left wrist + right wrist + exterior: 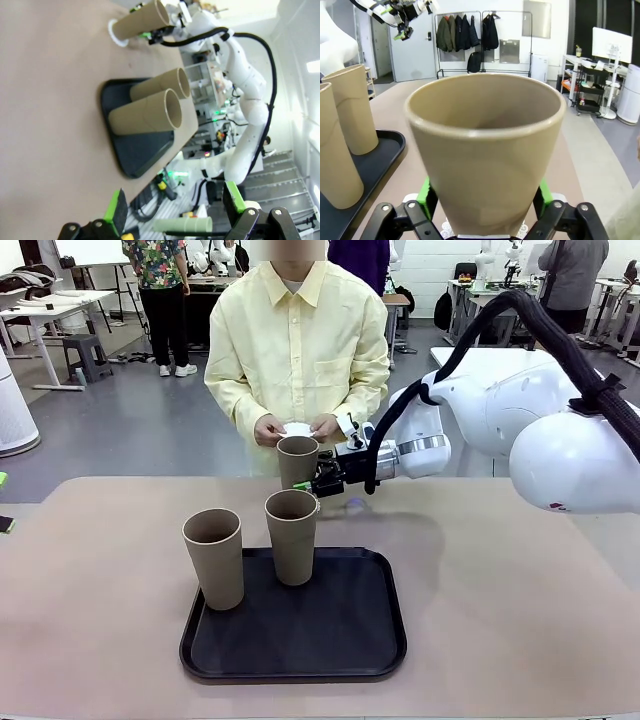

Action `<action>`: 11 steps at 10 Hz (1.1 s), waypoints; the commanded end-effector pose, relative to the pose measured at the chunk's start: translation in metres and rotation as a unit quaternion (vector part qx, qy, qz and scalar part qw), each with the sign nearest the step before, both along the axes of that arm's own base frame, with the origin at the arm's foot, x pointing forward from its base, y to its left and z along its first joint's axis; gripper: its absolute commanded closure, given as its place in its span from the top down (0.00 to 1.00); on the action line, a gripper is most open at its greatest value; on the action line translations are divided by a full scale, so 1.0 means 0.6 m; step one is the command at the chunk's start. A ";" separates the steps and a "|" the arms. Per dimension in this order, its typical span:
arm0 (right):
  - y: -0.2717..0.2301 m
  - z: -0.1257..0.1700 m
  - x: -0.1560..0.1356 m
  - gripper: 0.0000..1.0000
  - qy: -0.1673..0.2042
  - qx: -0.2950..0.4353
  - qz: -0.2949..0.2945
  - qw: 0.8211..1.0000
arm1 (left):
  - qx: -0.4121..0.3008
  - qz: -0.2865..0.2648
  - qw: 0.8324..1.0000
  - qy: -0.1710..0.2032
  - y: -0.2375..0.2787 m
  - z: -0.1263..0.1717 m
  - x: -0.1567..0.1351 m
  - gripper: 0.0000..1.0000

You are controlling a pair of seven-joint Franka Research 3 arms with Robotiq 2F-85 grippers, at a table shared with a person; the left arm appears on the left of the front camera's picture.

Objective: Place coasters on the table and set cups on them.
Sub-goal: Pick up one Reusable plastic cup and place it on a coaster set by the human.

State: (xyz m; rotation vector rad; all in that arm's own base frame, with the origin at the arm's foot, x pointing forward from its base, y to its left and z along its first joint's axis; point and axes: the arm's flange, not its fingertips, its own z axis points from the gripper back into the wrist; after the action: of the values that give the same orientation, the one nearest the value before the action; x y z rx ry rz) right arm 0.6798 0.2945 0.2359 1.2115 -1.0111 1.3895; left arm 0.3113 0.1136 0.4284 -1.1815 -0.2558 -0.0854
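My right gripper is shut on a brown-beige cup at the far middle of the table. This cup stands between the green pads on a white lacy coaster. The left wrist view also has this cup on its coaster. Two more cups stand upright on the black tray. The person holds white coasters in both hands just behind the gripped cup. My left gripper hangs open and empty, well above the table.
The tray lies at the near middle of the table, with bare tabletop on either side. The person stands close to the far edge. The right arm stretches in from the right, above the table's far right part.
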 end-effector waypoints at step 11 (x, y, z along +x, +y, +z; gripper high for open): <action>-0.026 0.004 0.010 1.00 0.021 -0.030 0.011 0.999 | -0.002 -0.003 1.000 -0.007 0.002 0.001 -0.001 1.00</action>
State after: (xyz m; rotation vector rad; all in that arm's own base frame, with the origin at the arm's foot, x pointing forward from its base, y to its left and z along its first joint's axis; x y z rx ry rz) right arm 0.6823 0.2823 0.2308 1.2004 -0.9567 1.3858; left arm 0.3113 0.1136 0.4284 -1.1815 -0.2557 -0.0854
